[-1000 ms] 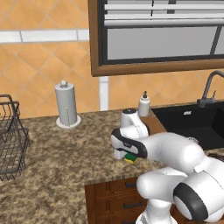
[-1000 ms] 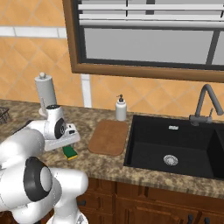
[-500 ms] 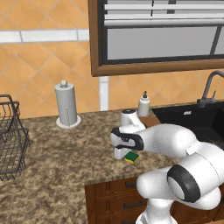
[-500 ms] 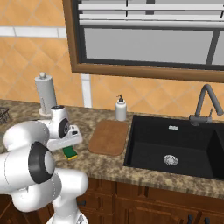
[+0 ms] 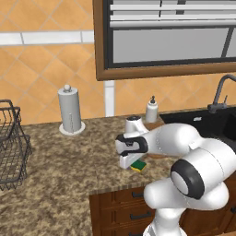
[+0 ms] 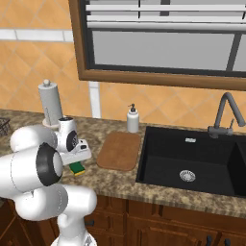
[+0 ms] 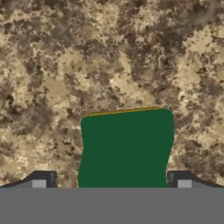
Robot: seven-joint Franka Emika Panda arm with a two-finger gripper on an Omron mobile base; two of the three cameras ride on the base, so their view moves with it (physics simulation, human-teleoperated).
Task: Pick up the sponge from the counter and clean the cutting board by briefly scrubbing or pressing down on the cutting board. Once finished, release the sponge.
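Note:
The sponge (image 7: 126,148), green on top with a thin yellow edge, lies flat on the speckled granite counter (image 7: 109,57). My gripper (image 7: 111,180) hangs open right above it, one dark fingertip on each side of the green face and apart from it. From the left base camera the sponge (image 5: 138,165) peeks out under the white hand (image 5: 128,159) near the counter's front edge. The right base camera shows the sponge (image 6: 77,168) left of the reddish-brown cutting board (image 6: 119,150), which lies bare beside the sink.
A black sink (image 6: 192,161) with a faucet (image 6: 222,115) lies right of the board. A soap dispenser (image 6: 133,119) stands behind the board and a paper towel roll (image 5: 69,110) at the back wall. A wire basket (image 5: 11,145) sits far left.
The hand has come down closer over the sponge and the arm's elbow has swung higher. The sponge and the board have stayed where they were.

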